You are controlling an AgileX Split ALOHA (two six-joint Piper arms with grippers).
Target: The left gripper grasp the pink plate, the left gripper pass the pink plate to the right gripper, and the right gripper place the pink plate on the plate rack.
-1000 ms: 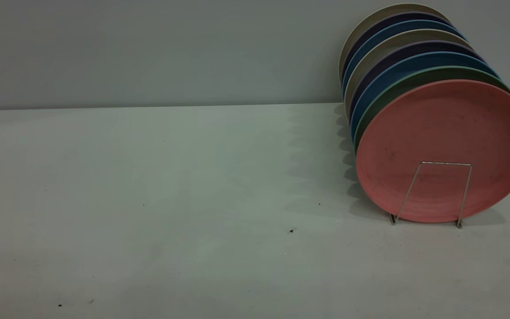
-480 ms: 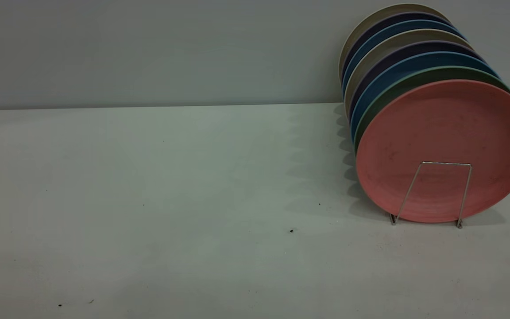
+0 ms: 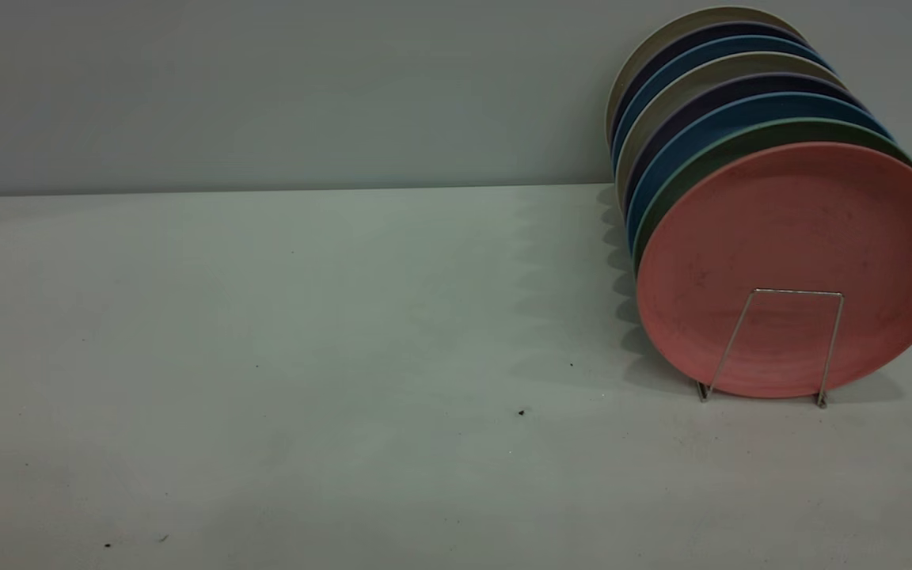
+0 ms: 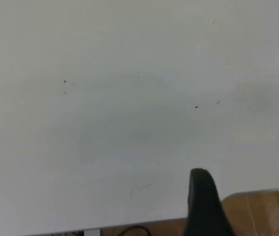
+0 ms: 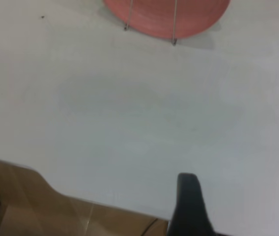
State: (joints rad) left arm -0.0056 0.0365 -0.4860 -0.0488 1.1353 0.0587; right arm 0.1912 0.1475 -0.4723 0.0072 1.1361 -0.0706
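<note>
The pink plate [image 3: 796, 229] stands upright in the front slot of the plate rack [image 3: 796, 292], at the table's right side, behind the rack's front wire loop. Its lower edge also shows in the right wrist view [image 5: 152, 19], with the rack's wires [image 5: 174, 24] in front of it. Neither gripper appears in the exterior view. The left gripper [image 4: 201, 184] hangs over the bare table near its edge, far from the plate. The right gripper [image 5: 187, 184] is above the table's edge, a good way in front of the rack. Nothing is held by either.
Several more plates stand behind the pink one in the rack: a green one [image 3: 741, 142], then blue, purple and beige ones. The white table [image 3: 305, 332] meets a grey wall at the back. Its edge and a wooden floor [image 5: 41, 206] show in both wrist views.
</note>
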